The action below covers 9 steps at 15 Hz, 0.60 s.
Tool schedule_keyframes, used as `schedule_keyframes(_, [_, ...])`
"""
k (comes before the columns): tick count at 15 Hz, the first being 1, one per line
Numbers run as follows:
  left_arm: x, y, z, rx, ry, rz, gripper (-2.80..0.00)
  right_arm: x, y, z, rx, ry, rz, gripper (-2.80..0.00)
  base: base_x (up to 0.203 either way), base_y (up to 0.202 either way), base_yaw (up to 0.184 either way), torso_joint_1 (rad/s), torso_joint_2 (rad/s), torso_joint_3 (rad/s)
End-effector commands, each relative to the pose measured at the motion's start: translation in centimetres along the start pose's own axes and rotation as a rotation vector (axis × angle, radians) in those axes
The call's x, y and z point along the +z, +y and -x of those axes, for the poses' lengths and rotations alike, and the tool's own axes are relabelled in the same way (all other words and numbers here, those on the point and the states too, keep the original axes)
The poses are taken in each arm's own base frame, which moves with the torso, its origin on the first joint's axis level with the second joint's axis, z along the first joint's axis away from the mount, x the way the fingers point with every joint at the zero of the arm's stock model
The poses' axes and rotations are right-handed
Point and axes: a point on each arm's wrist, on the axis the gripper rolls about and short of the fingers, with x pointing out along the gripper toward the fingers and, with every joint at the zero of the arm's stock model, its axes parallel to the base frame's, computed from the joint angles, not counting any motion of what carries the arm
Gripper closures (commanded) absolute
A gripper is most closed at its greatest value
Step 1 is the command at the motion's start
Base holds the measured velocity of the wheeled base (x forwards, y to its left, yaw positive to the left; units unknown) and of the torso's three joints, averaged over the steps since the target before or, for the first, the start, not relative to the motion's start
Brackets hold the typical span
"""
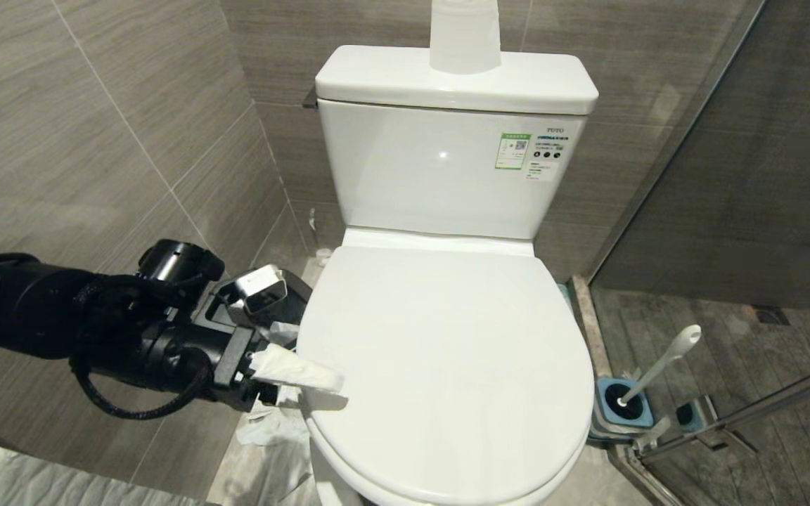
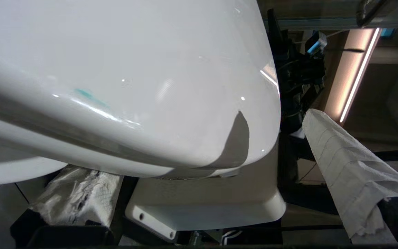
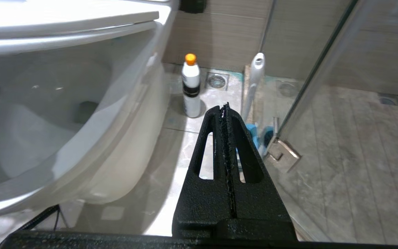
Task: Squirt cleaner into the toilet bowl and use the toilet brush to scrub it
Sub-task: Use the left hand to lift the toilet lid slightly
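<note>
While the white lid [image 1: 447,365] is only partly raised over the toilet bowl [image 3: 64,114] in the middle of the head view, the job is looking like it is only just beginning — no scrubbing can be happening with the bowl still partly covered. One small turquoise smear of cleaner [image 2: 90,95] is showing on the white ceramic in the left wrist view, so a little may already be on the toilet, though I cannot tell how much. The left gripper [image 1: 285,383] is sitting at the lower left of the head view, right at the lid's left edge, with its paper-wrapped fingers [image 1: 299,374] spread wide and holding nothing; it is already lifting the lid. The right gripper [image 3: 225,114] is squeezed shut on nothing, low beside the toilet. The toilet brush [image 1: 658,365] is waiting in its blue holder [image 1: 623,406] at the lower right of the head view — its long handle is leaning, running from the holder up toward the upper right, rounded tip on top. A white bottle with an orange cap [image 3: 190,86] is standing upright on the floor near the top middle of the right wrist view.
</note>
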Motion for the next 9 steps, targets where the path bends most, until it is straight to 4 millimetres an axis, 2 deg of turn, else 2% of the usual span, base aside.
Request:
schedule_keyframes(1, [1.0,-0.8,0.2,-0.011,-0.012,0.036,-2.80,-0.7,0.0,-0.2,-0.001,0.024,0.000,0.00,0.000,0.000,0.000,0.000,0.00,0.000])
schedule_keyframes(9, [3.7,-3.8,1.2,-0.026,-0.063,0.151,-2.80,-0.7,0.0,-0.1,-0.001,0.024,0.000,0.00,0.000,0.000,0.000,0.000,0.00,0.000])
